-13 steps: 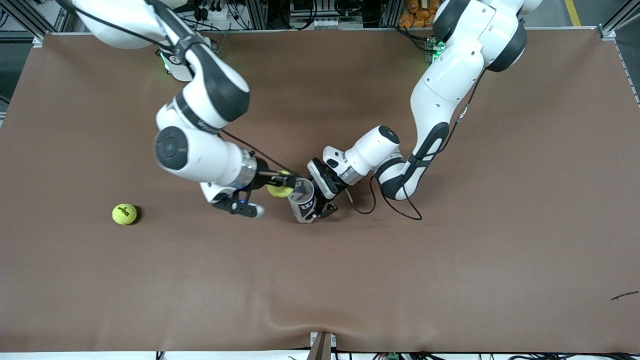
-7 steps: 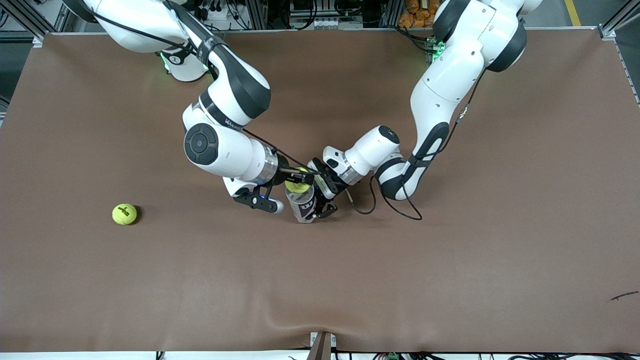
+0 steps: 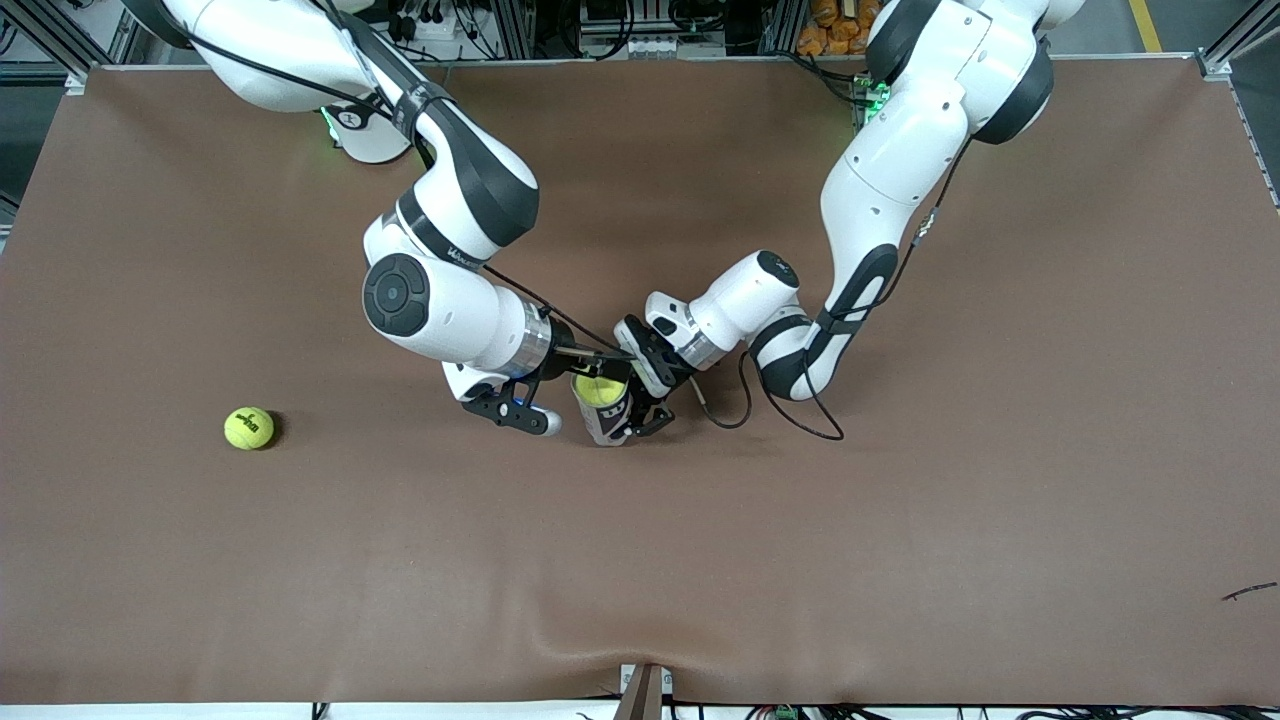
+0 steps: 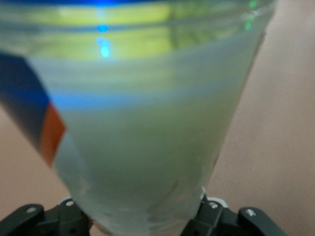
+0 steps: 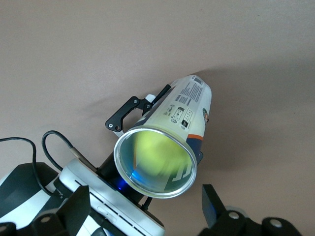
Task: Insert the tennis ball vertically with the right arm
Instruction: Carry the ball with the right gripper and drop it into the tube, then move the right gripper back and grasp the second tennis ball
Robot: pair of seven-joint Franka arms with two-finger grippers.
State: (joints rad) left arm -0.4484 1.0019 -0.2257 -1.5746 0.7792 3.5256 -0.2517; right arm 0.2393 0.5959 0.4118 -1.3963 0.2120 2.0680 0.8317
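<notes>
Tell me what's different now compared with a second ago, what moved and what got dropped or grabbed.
The right gripper carried its tennis ball over the can, opened its fingers and let go; the ball now sits inside the can's mouth. Unchanged: the left gripper is still shut on the upright can, and the loose ball still lies toward the right arm's end of the table.

we can make out no word for certain: the can (image 5: 183, 110) carries a label of small print and large white letters too blurred to read, and the loose tennis ball (image 3: 248, 428) on the table (image 3: 900, 560) bears a dark mark we cannot decipher.
</notes>
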